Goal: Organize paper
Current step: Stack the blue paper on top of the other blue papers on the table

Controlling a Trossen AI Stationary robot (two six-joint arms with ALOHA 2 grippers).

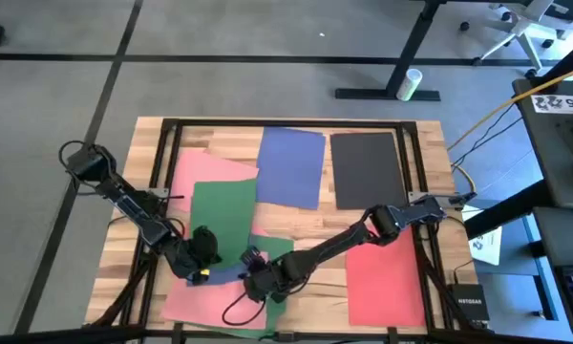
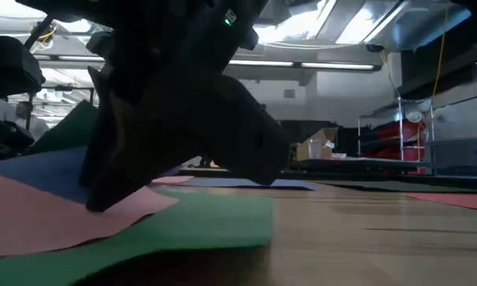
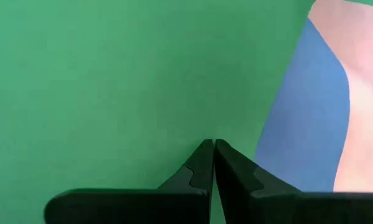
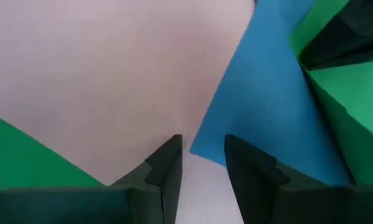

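Wooden table (image 1: 372, 229): left gripper (image 3: 212, 149) clenched on green paper (image 3: 112, 81) (right gripper (image 4: 203, 152) released).

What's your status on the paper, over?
Left gripper shut, pressed on the green sheet. Right gripper open over the pink sheet near the blue sheet. Black sheet, red sheet lie apart.

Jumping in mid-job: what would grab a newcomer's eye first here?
Both arms meet low at the table's near edge over a jumble of overlapping sheets: the left gripper with fingers shut over a green sheet, the right gripper open over a pink sheet and a blue sheet. Farther back, another blue sheet and a black sheet lie flat, with a red sheet at near right.
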